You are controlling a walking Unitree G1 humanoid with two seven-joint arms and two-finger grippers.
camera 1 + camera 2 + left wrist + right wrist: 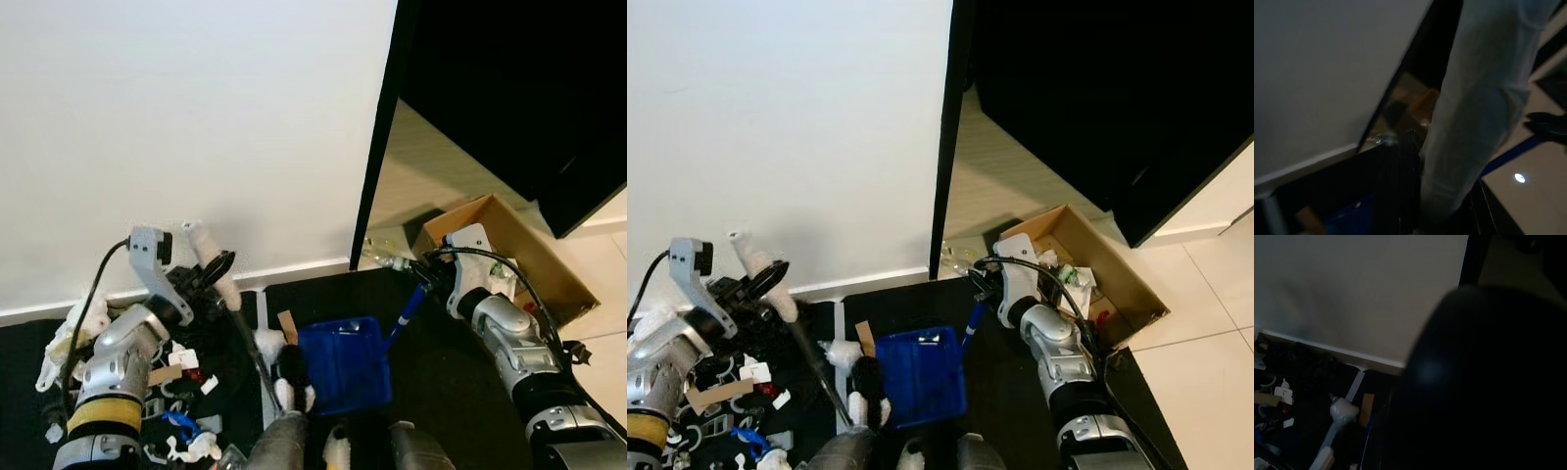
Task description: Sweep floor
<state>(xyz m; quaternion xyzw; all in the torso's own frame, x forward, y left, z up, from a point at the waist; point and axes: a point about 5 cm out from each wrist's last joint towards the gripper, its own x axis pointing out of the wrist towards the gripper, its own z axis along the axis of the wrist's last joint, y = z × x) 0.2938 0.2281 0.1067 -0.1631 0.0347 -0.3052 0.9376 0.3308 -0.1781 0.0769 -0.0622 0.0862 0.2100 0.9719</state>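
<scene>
Left: scattered litter (181, 397) on the dark floor mat (323, 294) by the white wall (196, 127) — white scraps, a blue piece, cardboard bits. Left end effector (217, 266) sits above that litter, fingers closed around the white grip of a broom handle (214, 262); the dark shaft runs down and rightward from it to the black brush head (291, 367). Brush head rests at the left edge of the blue dustpan (343, 362), touching it, a cardboard scrap (287, 326) just beside. Dustpan lies on the mat, centre, between both arms. Its blue handle (405, 315) slants up to the right end effector (428, 274), which grips its top end, fingers closed on it. Right: open cardboard box (509, 250) with rubbish inside, on pale tiles.
</scene>
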